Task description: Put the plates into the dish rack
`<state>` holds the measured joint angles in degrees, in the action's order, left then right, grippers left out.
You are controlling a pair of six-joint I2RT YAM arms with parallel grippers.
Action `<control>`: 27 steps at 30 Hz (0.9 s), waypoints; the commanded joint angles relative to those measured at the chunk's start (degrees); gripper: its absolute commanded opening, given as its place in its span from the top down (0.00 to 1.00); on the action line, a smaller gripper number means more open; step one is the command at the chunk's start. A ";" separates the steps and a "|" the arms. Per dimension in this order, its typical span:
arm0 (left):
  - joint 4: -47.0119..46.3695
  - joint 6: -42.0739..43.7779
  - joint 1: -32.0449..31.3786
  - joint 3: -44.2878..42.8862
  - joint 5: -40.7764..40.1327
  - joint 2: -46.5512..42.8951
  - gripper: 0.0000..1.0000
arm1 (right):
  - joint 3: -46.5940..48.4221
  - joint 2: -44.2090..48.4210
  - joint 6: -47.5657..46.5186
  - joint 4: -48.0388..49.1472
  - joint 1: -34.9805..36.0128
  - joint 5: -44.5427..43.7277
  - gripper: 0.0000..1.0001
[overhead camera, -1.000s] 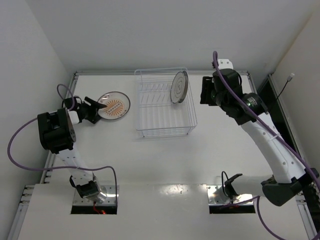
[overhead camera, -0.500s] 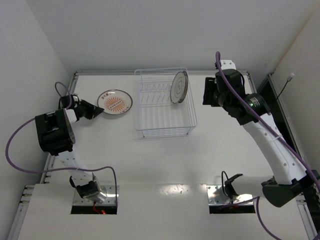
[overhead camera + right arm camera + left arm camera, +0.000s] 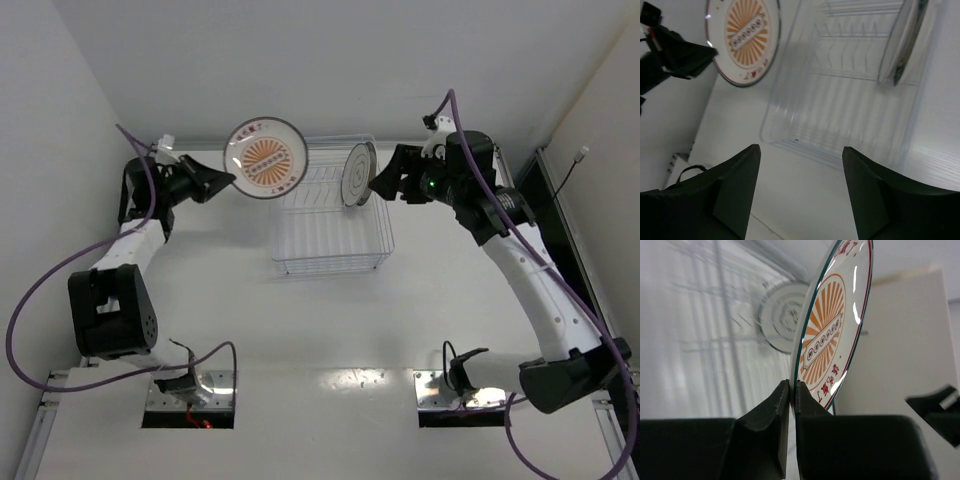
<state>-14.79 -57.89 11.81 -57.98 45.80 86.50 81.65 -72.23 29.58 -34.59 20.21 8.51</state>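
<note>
1. Three plates show: the orange sunburst plate [image 3: 265,158] is held upright in the air by the dish rack's [image 3: 330,240] far left corner.
2. The left jaws are clamped on its rim.
3. The other two plates stand on edge in the rack's far right.
4. The right jaws gape wide near them, holding nothing.

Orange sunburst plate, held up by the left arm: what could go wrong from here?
The left gripper pinches only the rim of the orange plate, so it might pivot or slip. The racked plates and open right gripper sit close by the dish rack; a clash seems possible.
</note>
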 commanded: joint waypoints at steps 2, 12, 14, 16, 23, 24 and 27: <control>-10.97 -7.59 -8.72 3.21 6.67 -2.21 1.00 | -8.16 -3.18 11.88 20.50 -4.99 25.80 0.36; -15.98 -11.28 -24.37 2.17 4.30 -1.60 1.00 | -15.82 -9.60 17.35 31.25 -8.87 32.26 0.57; -15.98 -11.28 -25.52 1.64 4.30 -0.98 1.00 | -16.34 -10.13 16.74 30.73 -9.57 32.27 0.85; -15.11 -10.76 -25.52 1.11 4.30 -0.37 0.97 | -15.73 -8.55 15.42 28.27 -10.10 30.17 1.00; 25.72 13.65 -17.98 -11.96 -3.76 4.19 0.29 | -3.10 -6.78 7.60 14.37 -12.21 9.43 1.00; 29.69 16.03 -16.92 -13.64 -5.27 4.73 0.25 | -1.25 -7.57 5.68 12.37 -10.73 5.33 1.00; 36.49 20.35 -12.79 -15.41 -8.88 4.21 0.12 | 6.31 -13.01 2.16 8.50 -8.17 -3.90 1.00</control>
<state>6.87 -47.13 -4.45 -71.35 42.00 91.11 80.07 -82.52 37.15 -25.43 9.50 16.19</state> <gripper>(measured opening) 0.860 0.088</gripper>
